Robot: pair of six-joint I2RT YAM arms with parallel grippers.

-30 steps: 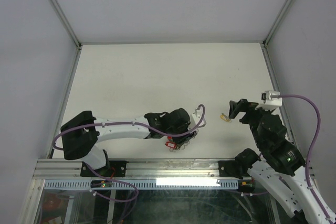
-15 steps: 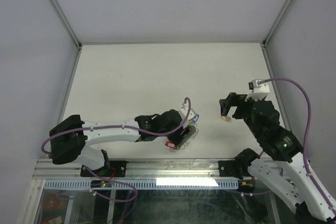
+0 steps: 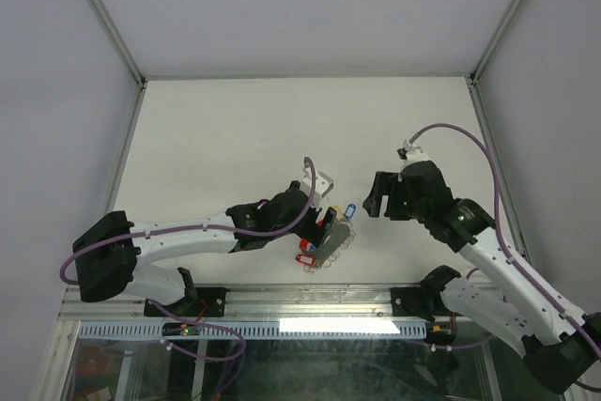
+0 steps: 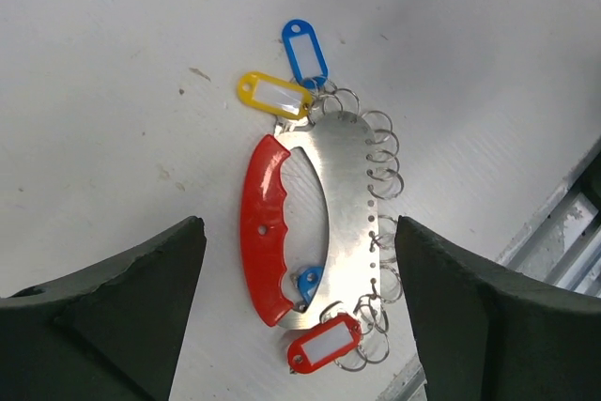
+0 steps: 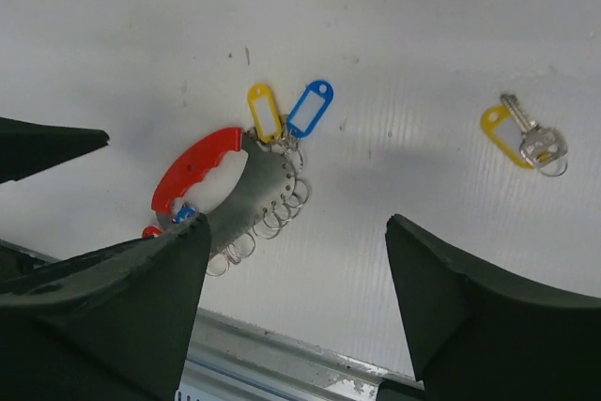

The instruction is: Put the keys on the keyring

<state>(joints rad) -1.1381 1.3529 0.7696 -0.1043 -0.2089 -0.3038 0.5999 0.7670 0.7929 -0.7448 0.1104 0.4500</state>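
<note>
The keyring (image 4: 268,232) lies flat on the white table: a red curved grip, a grey metal plate and several small wire rings. A blue tag (image 4: 305,49), a yellow tag (image 4: 274,96) and a red tag (image 4: 326,345) hang on its rings. My left gripper (image 4: 296,232) hovers over it, open and empty. My right gripper (image 5: 299,232) is open and empty, to the right of the keyring (image 5: 192,171). A loose key with a yellow tag (image 5: 524,133) lies further right. In the top view the keyring (image 3: 331,239) sits between the left gripper (image 3: 315,213) and the right gripper (image 3: 380,196).
A metal rail (image 3: 310,300) runs along the table's near edge, just in front of the keyring; it also shows in the right wrist view (image 5: 282,363). White walls close the table's back and sides.
My left gripper has risen a little and opened wider over the keyring, which now shows more in the top view. My right gripper has swung left towards the keyring, and the loose yellow-tagged key is now hidden there.
</note>
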